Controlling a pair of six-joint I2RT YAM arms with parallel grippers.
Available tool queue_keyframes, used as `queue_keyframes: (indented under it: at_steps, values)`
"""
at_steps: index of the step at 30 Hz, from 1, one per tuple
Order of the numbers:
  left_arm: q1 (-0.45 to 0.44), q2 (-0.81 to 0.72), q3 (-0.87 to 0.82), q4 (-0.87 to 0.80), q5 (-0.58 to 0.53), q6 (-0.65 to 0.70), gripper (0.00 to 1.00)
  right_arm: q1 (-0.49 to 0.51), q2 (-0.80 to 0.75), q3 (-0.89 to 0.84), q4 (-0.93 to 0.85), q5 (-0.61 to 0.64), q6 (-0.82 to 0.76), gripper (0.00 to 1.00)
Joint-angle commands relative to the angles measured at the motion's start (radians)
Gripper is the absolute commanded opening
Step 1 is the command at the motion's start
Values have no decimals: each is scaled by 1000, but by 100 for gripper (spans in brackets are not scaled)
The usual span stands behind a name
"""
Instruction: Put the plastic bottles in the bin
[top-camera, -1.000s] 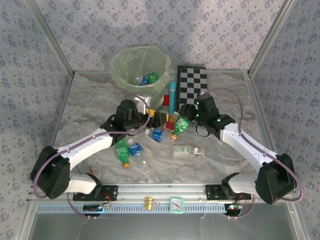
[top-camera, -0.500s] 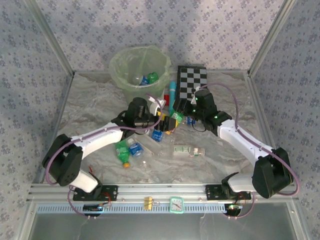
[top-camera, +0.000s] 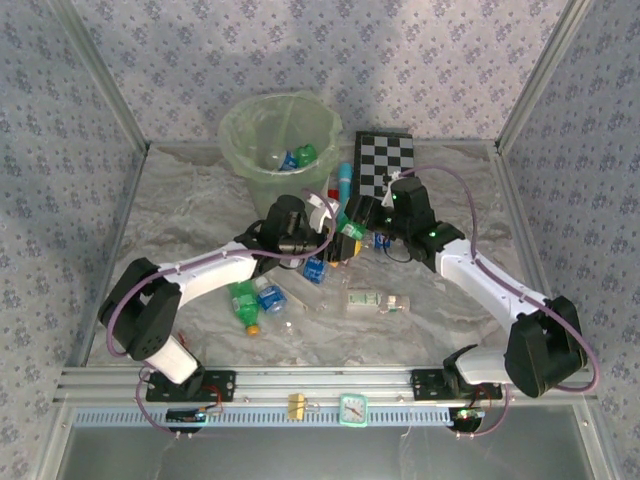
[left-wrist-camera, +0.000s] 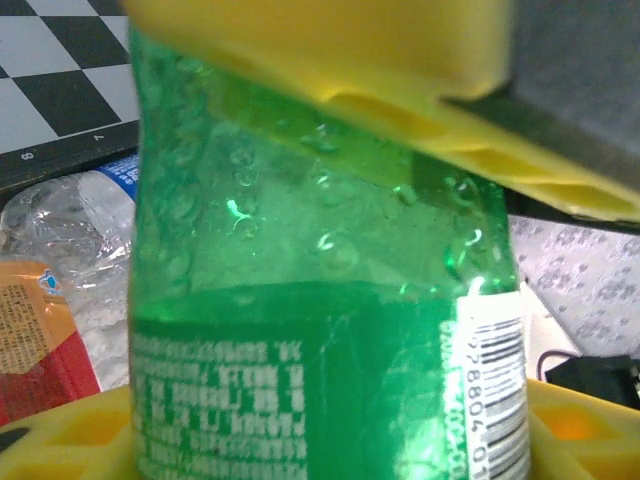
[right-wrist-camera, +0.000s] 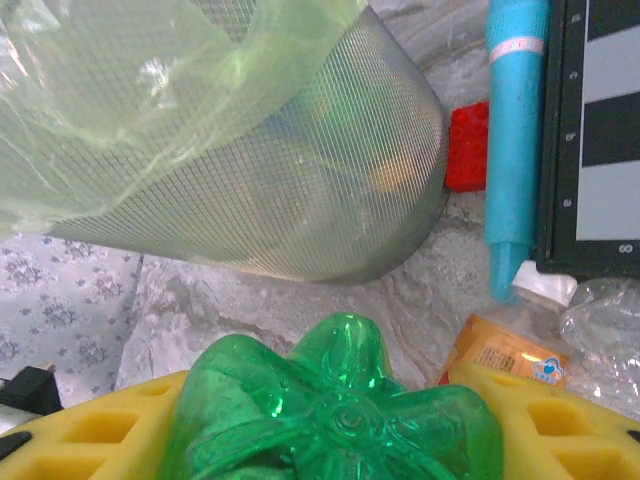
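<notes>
A green bottle (top-camera: 350, 229) hangs just right of the bin (top-camera: 236, 140), between both arms. My right gripper (top-camera: 360, 222) is shut on its base end; that star-shaped base (right-wrist-camera: 340, 410) sits between my yellow fingers (right-wrist-camera: 90, 430). My left gripper (top-camera: 326, 226) comes in from the left, and its jaws are closing on the bottle's labelled body (left-wrist-camera: 320, 330). The right gripper's yellow finger (left-wrist-camera: 330, 50) crosses the top of the left wrist view. Two bottles (top-camera: 298, 157) lie inside the bin. Several more bottles (top-camera: 256, 300) lie on the table.
A teal tube (top-camera: 343, 180), a small red block (right-wrist-camera: 467, 160) and the checkerboard (top-camera: 385, 165) lie right of the bin. An orange and red packet and a crushed clear bottle (left-wrist-camera: 70, 220) lie under the grippers. A clear bottle (top-camera: 378, 300) lies nearer the front.
My left arm swung right to the green bottle and its jaws began closing on it. The right gripper carried that bottle up and left toward the bin.
</notes>
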Motion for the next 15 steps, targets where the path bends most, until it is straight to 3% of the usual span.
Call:
queue_keyframes:
  at_steps: [1, 5, 9, 15]
  values:
    - [4, 19, 43, 37, -6, -10, 55, 0, -35, 2, 10, -20, 17, 59]
    - [3, 8, 37, 3, -37, -7, 51, -30, -63, 8, -30, 5, 15, 87]
    - [5, -30, 15, -37, -83, 2, 50, -99, -115, 1, -67, 10, 13, 95]
    - [6, -129, 24, -141, -161, 68, 50, -202, -196, -41, -123, 47, 3, 98]
